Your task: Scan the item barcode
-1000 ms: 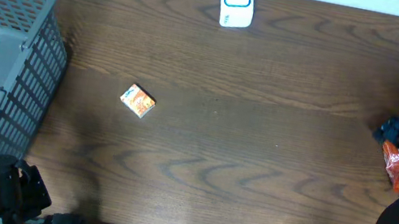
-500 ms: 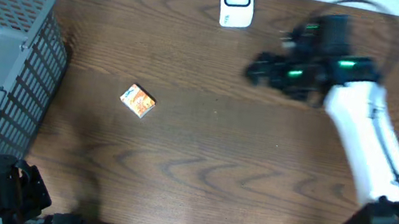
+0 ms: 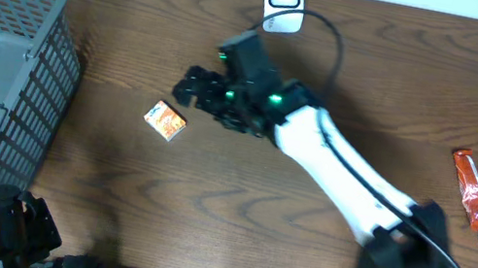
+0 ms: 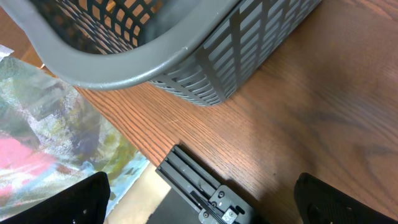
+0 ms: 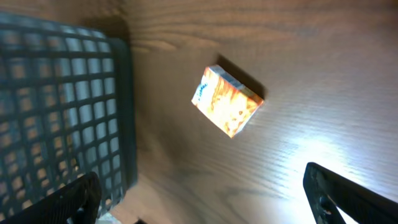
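One gray basket (image 3: 49,105), contents unclear; orange box (image 3: 165,121) lies outside.

1. Overhead: fixed above, looking straight down from afar; takes in the whole bench (image 3: 157,208).
2. Left wrist: low and close at the bench's near left corner, facing the grey basket (image 4: 249,56) wall.
3. Right wrist: mid-bench, angled down on the orange box (image 5: 227,101).
4. Shared: grey basket in all three views; orange box in overhead and right wrist.

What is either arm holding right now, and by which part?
Nothing. The left jaws and right jaws both stand open and empty. The right ones hover near the orange box, clear of it.
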